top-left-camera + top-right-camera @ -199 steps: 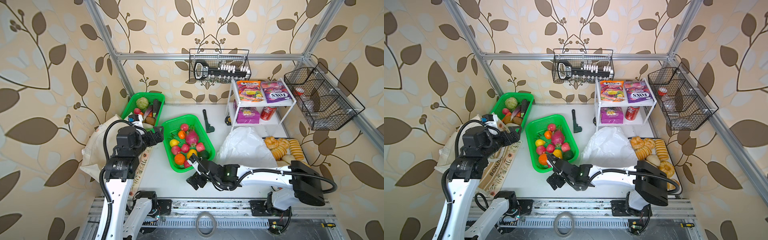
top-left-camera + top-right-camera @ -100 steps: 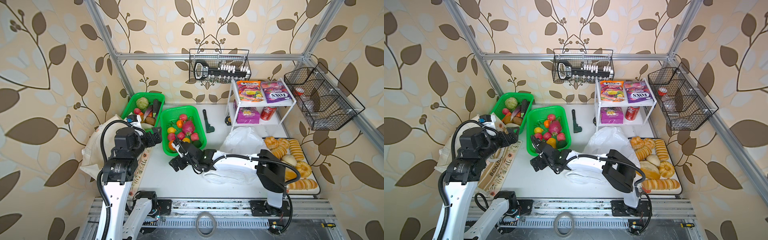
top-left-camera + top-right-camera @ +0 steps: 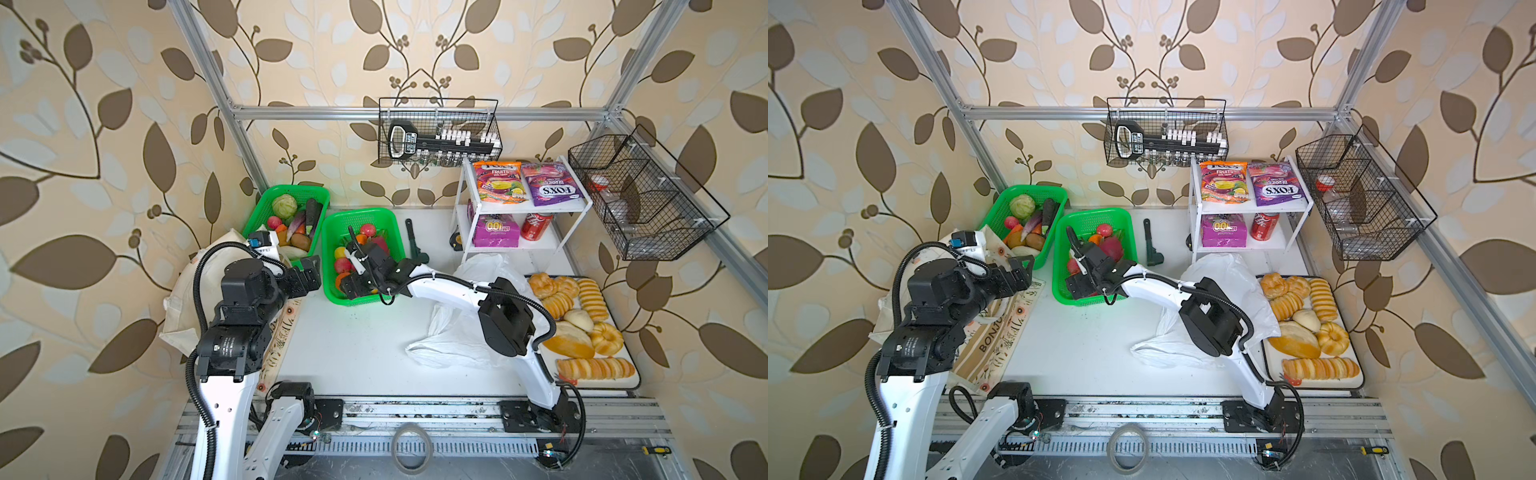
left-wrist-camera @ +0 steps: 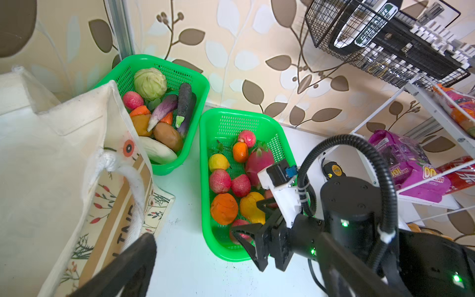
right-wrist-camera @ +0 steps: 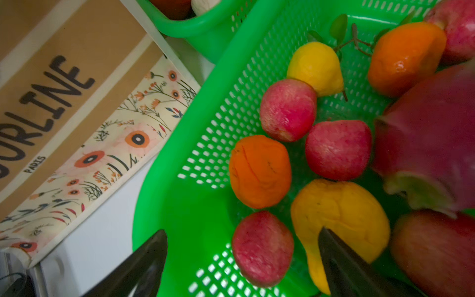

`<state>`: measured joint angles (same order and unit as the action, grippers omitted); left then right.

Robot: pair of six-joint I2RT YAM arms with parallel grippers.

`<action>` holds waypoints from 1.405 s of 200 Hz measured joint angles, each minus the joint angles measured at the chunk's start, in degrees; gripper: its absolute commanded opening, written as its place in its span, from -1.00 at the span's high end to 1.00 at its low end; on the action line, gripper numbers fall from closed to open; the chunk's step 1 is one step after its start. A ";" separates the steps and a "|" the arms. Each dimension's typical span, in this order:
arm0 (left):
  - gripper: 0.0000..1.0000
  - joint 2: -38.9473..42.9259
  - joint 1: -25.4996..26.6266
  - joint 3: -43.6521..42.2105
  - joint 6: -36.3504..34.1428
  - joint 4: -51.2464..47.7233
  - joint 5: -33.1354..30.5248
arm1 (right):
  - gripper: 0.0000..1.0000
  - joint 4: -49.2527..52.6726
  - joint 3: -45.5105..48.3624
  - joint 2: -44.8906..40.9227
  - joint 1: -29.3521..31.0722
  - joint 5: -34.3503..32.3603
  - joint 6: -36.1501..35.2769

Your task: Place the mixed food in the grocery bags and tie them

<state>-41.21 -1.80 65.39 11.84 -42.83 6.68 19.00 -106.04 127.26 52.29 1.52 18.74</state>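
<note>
On the white tabletop (image 3: 353, 353), small toy fruits (image 4: 223, 208) lie in the green plastic mesh basket (image 3: 365, 217), the right gripper (image 5: 239, 246) spread wide over its near end, the left gripper (image 3: 309, 272) spread empty just beside it.

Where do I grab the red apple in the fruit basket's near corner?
Across its round middle, from above. The open right gripper sits lined up over the apple: one finger has bare basket floor, the other must slip between it and the yellow fruit beside it.
</note>
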 measured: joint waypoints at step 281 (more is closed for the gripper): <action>-0.98 0.44 0.00 2.01 -1.42 -2.64 -1.25 | -0.78 4.52 -7.93 6.73 -2.10 9.07 -0.85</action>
<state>-40.77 -1.80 67.40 10.41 -45.47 5.43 23.53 -113.97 133.99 50.19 10.59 17.89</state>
